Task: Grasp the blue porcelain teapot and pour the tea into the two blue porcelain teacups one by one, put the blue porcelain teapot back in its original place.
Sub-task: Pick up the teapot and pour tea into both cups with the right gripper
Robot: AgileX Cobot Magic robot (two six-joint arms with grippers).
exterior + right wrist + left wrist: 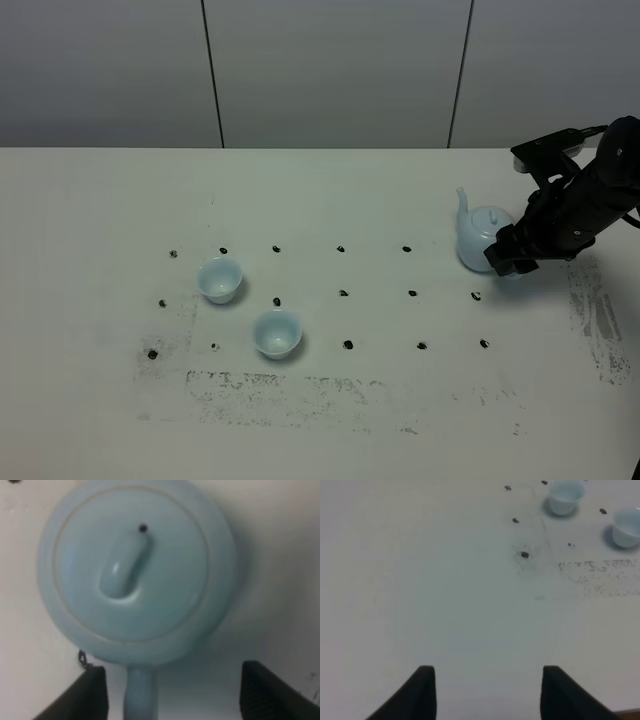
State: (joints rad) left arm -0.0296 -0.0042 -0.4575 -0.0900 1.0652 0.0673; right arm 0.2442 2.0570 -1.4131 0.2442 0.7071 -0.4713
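- The white counter (100,420) fills the high view, scuffed grey along its 6 o'clock and 3 o'clock parts.
- The right hand (508,256) sits at the counter's 3 o'clock side, reaching the teapot from about 4 o'clock. Its fingers (90,695) are spread wide, with nothing pinched.
- The blue porcelain teapot (478,238) stands upright at 3 o'clock, lid on and spout toward 11 o'clock. Its handle (140,695) lies between the spread fingers, nearer one of them and touching neither.
- The left hand (487,680) hangs spread over bare counter, holding nothing.
- One teacup (220,279) stands upright around 9 o'clock. The second teacup (277,333) is near it at its 4 o'clock, apart.
- Small black dots (343,293) mark a grid.
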